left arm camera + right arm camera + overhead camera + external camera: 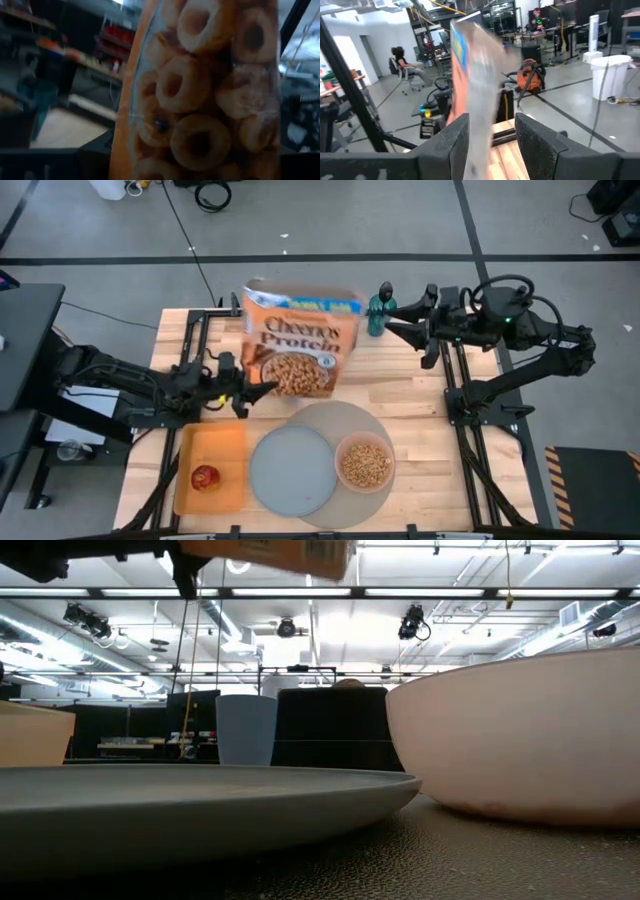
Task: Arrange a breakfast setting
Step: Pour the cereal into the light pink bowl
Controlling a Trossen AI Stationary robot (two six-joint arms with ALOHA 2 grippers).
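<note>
box [300, 340] label: "Cheerios Protein" | left end effector [248, 392]: clamped on box | right end effector [393, 317]: parted, empty

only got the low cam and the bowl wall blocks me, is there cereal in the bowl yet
observer: yes, the high view shows brown cereal covering the inside of the pink bowl.
operator: whats holding the box at the top of my picture
observer: the left gripper, clamped on a lower corner of the cereal box.
operator: and the apple
observer: the red apple lies on the orange tray, on the left side of the plate. The right gripper waits open at the far side of the table, apart from the box.
</note>
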